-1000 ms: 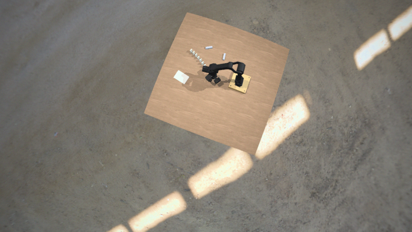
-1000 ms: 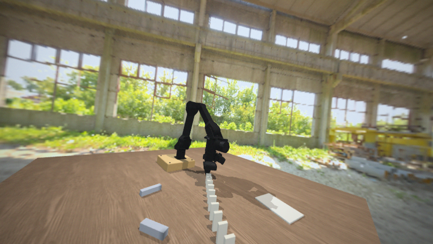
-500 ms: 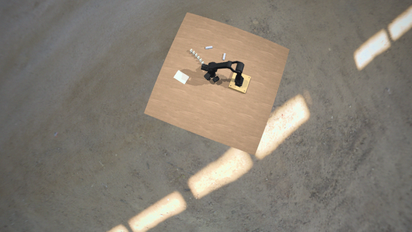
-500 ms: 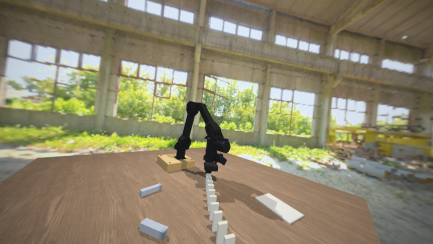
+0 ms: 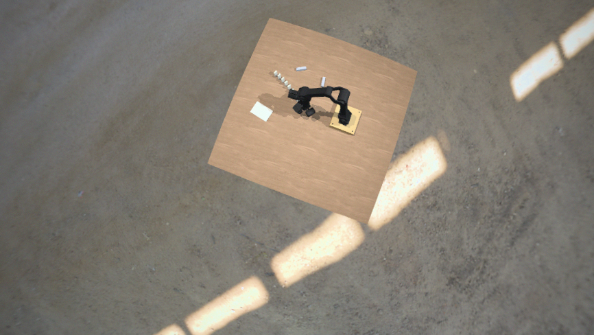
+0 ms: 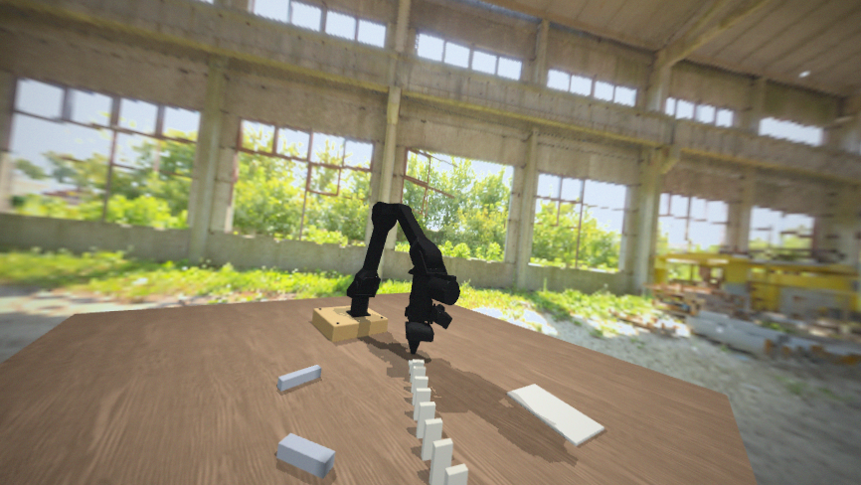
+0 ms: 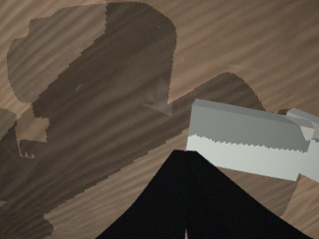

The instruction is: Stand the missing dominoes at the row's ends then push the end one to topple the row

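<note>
The place looked like a disused industrial hall: concrete columns (image 6: pixel 208 162) stood between broken-framed windows (image 6: pixel 304 180) from nine to three o'clock, with rubble and yellow machinery (image 6: pixel 711 273) at three o'clock, and grass (image 6: pixel 180 276) grew inside.

Black six-joint WidowX AI arm (image 5: pixel 322 92) (image 6: pixel 377 243) raised and bent at the elbow, forearm angled down toward the right in the exterior view, wrist (image 6: pixel 421 292) turned steeply downward, parallel-jaw gripper (image 5: pixel 292 94) (image 6: pixel 413 351) (image 7: pixel 182 161) pointed down, fingertips pressed together, nothing gripped.
</note>
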Available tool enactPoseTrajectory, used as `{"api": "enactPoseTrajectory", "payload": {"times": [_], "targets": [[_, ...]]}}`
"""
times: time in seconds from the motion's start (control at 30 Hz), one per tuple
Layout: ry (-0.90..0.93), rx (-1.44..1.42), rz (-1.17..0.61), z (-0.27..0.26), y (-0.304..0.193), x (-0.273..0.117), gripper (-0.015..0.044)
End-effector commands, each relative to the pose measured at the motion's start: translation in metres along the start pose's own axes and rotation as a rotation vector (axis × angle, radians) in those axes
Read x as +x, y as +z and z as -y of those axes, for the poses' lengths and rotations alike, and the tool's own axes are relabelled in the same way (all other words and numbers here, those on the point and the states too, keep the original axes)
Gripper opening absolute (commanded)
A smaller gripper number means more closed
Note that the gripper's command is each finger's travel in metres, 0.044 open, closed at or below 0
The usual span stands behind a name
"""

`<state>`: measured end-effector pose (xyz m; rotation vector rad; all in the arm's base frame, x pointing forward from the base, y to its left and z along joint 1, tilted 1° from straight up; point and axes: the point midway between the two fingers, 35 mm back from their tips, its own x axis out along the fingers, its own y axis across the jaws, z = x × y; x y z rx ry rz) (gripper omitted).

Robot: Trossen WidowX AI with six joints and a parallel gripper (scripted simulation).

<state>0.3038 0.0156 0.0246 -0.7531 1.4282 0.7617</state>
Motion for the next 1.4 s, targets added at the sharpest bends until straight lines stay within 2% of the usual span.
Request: {"api": "enactPoseTrajectory", "payload": {"times": [0.0,0.2,1.37], "targets": [[0.002,0.017,-0.012,0.009,-0.001,-0.017,0.0000],[-0.031,-0.009,0.028,0.024,0.001,-0.054,0.0000],[-0.031,-0.009,0.028,0.024,0.001,-0.054,0.0000]]}}
